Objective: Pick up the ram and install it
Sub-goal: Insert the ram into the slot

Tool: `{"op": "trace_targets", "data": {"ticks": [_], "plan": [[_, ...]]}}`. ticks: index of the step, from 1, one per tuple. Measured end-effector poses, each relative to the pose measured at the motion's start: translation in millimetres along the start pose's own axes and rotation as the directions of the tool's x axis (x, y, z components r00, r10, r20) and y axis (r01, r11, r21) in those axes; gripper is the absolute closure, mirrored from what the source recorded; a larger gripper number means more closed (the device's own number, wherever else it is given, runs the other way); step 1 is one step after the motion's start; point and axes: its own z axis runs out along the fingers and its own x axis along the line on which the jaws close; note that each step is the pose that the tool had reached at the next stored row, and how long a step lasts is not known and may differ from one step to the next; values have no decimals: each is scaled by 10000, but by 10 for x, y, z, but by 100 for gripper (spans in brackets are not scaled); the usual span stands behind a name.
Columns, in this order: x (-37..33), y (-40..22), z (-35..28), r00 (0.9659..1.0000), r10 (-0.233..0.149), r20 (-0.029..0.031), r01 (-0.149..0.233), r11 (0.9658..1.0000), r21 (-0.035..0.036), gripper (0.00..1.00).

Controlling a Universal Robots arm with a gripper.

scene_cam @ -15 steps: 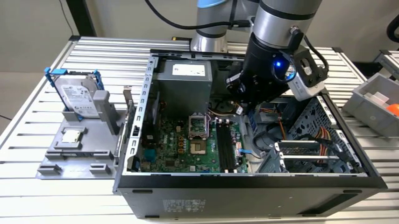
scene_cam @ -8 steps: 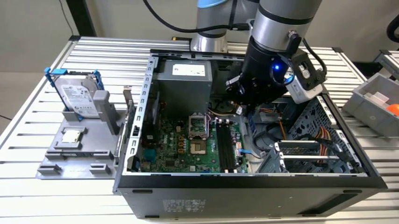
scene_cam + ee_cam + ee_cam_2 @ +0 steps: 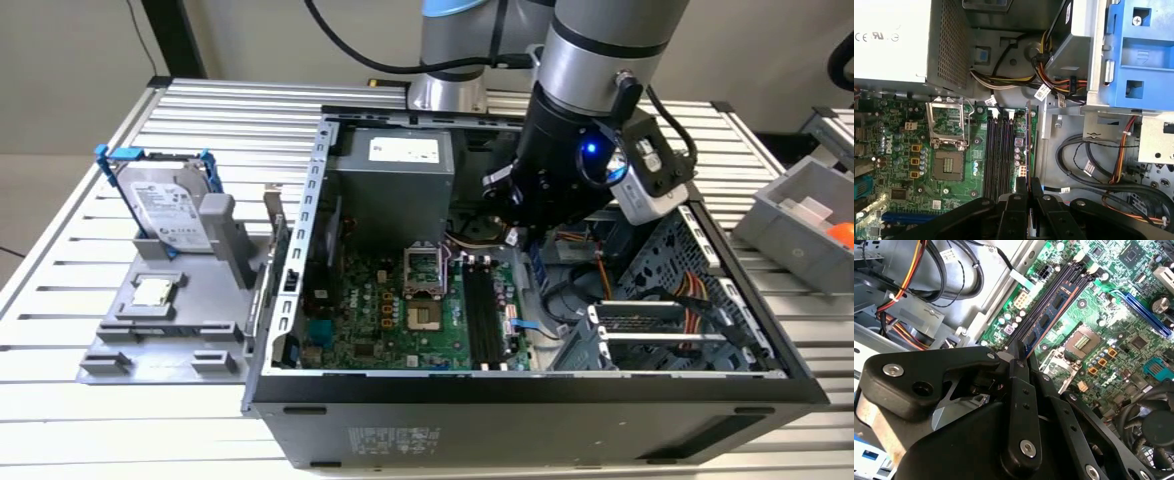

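Exterior view, left to right.
Grey stand (image 3: pixel 167 325): on the slatted table (image 3: pixel 67 260), beside the computer case; carries a hard drive (image 3: pixel 163 205) in a blue frame, upright, and a small square chip (image 3: pixel 154 291) lying flat.
Computer case (image 3: pixel 534 400): open, green motherboard (image 3: pixel 387 310) inside, memory slots (image 3: pixel 485 315) near its middle.
Gripper (image 3: pixel 514 232): lowered into the case to the right of the slots.
Ram (image 3: pixel 1046 320): in the second wrist view, thin stick pinched edge-on between the narrow jaws, not lined up over the slots and not touching them.
Grey bin (image 3: pixel 801 215): far right.
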Motion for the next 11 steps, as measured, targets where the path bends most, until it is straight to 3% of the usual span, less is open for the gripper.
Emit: {"op": "trace_targets", "data": {"ticks": [11], "plan": [[0,0,16,10000,0,1,0,10000,-4,100]]}}
